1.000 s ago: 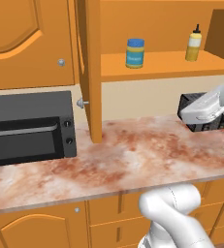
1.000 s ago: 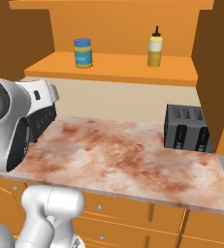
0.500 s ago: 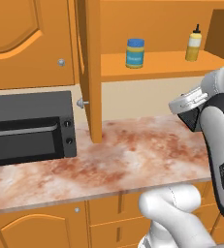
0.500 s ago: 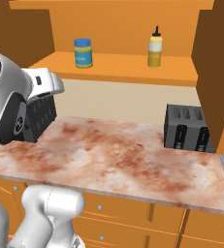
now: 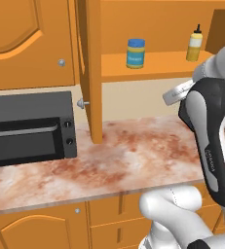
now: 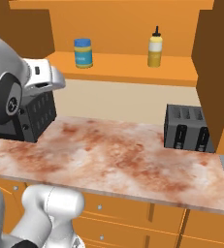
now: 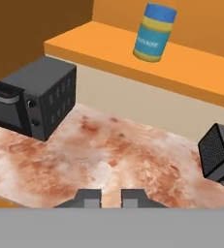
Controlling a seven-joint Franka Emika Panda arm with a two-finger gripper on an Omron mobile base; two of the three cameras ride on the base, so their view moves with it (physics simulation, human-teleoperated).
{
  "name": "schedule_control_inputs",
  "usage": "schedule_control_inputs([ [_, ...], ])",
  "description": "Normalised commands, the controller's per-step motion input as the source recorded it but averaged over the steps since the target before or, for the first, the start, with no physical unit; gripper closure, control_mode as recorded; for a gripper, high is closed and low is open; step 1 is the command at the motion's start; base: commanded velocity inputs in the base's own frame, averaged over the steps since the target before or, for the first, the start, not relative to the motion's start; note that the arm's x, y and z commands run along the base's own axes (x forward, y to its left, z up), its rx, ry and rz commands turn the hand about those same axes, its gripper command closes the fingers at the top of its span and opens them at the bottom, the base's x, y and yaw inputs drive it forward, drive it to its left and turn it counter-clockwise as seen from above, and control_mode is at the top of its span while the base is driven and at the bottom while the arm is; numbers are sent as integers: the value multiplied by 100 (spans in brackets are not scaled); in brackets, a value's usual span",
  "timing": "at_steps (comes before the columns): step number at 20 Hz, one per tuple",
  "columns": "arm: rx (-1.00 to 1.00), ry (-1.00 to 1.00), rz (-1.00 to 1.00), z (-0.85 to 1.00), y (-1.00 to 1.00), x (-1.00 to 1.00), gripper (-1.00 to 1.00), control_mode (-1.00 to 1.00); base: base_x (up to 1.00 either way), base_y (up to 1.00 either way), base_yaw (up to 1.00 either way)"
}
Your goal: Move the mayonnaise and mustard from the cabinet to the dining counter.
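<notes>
The orange wooden cabinet [image 6: 133,68] stands open; on its smooth shelf sit the squat blue-lidded mayonnaise [image 6: 83,53] and, well apart, the slim yellow mustard [image 6: 155,48]. Below lies a marbled counter [image 6: 118,160]. The gripper [image 7: 111,197] is slightly parted, grasping nothing.

In front of me runs a counter [image 5: 133,160] with a reddish-brown marbled top, orange drawers and doors [image 6: 133,215] with small silver knobs below it. A black microwave [image 5: 33,126] sits on it at my left, a dark toaster [image 6: 186,128] at my right. Behind them the wall [image 6: 118,104] is plain beige. More orange cupboard fronts [image 5: 26,44] hang above the microwave.
</notes>
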Motion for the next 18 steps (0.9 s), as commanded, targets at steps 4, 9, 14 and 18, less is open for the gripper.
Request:
schedule_control_inputs([
  [4,0,0,-13,0,-6,9,-100,-100,0,0,0],
  [9,1,5,-4,0,-24,6,-100,-100,0,0,0],
  [14,22,1,-3,-1,-22,15,-100,-100,0,0,0],
  [18,20,0,-7,0,-3,11,-100,-100,0,0,0],
])
